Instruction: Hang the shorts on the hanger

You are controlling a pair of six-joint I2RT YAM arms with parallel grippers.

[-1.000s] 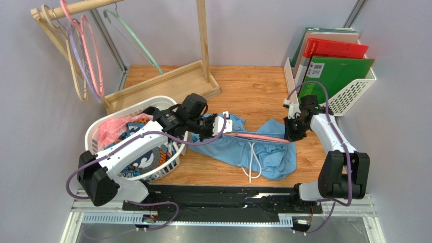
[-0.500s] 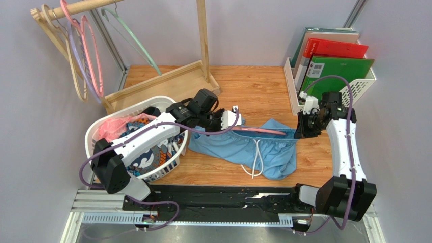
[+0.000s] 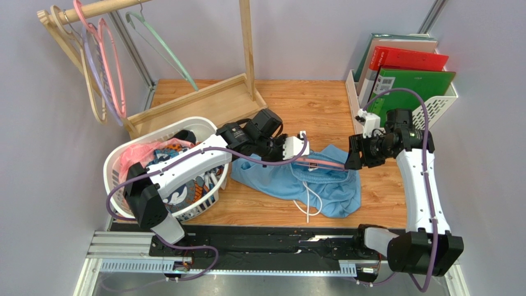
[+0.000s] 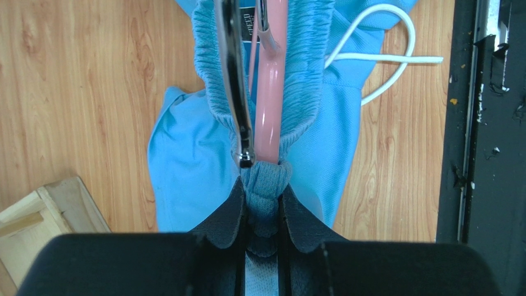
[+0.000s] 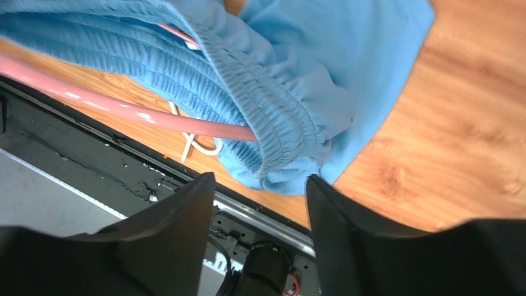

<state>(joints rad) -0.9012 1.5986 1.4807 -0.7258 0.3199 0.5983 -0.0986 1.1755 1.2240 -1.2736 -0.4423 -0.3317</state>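
A: Quickly, where do the shorts (image 3: 290,182) sit against the jaws?

B: Mid-table (image 3: 308,105), stretched sideways between the two arms. The waistband (image 5: 247,92) runs left to right. The hanger (image 3: 324,163) lies along the same line, its pink bar inside the band as far as I can tell.

A: Left side?

B: The left gripper (image 4: 262,191) is pinched almost closed on the bunched left end of the waistband. The pink bar and the silver hook (image 4: 233,80) run straight away from its fingertips. Whether the jaws also catch the hanger itself, cannot tell.

A: Right side?

B: The right gripper (image 5: 259,182) has its jaws well apart, clamping nothing. The right end of the waistband hangs just ahead of the gap, roughly centred between the fingers. It touches neither finger, as far as I can see.

A: So which arm is nearer that loose end?

B: The right one, clearly. My read is that it only needs to go forward along the band's axis and close. The legs and drawstring (image 3: 310,198) trail toward the near edge, resting on the wood.
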